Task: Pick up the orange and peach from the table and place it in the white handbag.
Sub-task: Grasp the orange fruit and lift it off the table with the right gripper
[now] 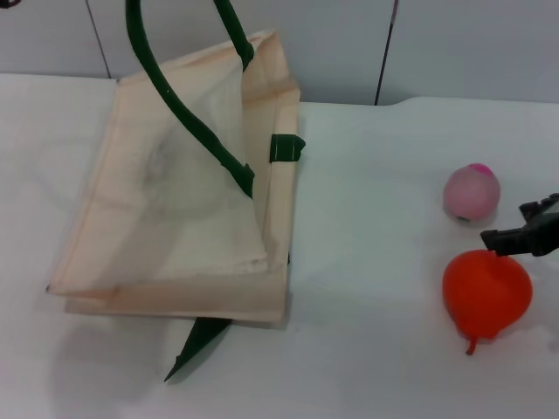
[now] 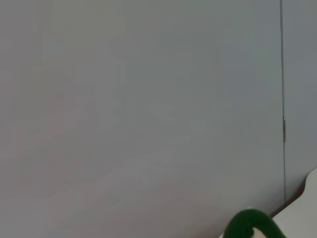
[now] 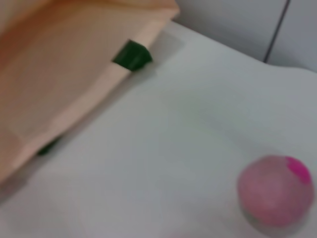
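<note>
Clearly, the orange (image 1: 486,293), glossy orange-red with a pointed stem end, lies on the white desk (image 1: 367,262) at its right side, the pale pink peach (image 1: 472,192) with a magenta spot just behind it. The right pincer (image 1: 524,234) hovers at the orange's top; it is part open and holds nothing. The cream handbag (image 1: 175,218) with green handles lies well to the left.
</note>
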Motion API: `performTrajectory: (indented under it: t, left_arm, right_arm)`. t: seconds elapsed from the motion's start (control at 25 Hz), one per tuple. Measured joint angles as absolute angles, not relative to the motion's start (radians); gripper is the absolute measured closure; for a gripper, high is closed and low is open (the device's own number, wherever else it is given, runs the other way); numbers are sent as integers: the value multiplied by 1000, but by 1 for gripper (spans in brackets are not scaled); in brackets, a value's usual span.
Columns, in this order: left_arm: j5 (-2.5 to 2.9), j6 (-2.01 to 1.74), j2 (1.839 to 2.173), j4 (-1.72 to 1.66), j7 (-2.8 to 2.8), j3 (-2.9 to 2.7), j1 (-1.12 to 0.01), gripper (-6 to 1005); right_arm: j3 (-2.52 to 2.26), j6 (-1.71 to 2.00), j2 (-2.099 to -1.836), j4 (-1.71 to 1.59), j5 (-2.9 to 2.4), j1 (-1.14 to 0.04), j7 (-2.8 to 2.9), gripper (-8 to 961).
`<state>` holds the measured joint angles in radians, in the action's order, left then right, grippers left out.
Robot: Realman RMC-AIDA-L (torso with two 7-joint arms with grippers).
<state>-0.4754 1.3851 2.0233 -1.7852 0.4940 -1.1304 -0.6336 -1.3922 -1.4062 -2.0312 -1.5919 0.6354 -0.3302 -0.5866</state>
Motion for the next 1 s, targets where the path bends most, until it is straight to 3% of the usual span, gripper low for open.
performTrajectory:
  t: [0.16,0.24,0.68,1.0]
  left_arm:
    - [-475,1385,2023,-1776,494,-1132,-630,880]
    - [-475,1386,2023,-1773,494,-1132,-629,880]
    - [-445,1391,2022,-1756,494,-1132,-624,880]
    - [-433,1398,2020,-1750,494,-1131,-626,880]
  right_arm:
    - [-1358,-1427,-2029,-1601,622,-331,-586,352]
    - [-1337,-1447,-2028,-1603,620,-332,-587,217]
    - [-1316,-1568,-2034,-1635,699,-329,-585,143]
    - [-1323,-1598,-2029,-1591,695,-344,-590,142]
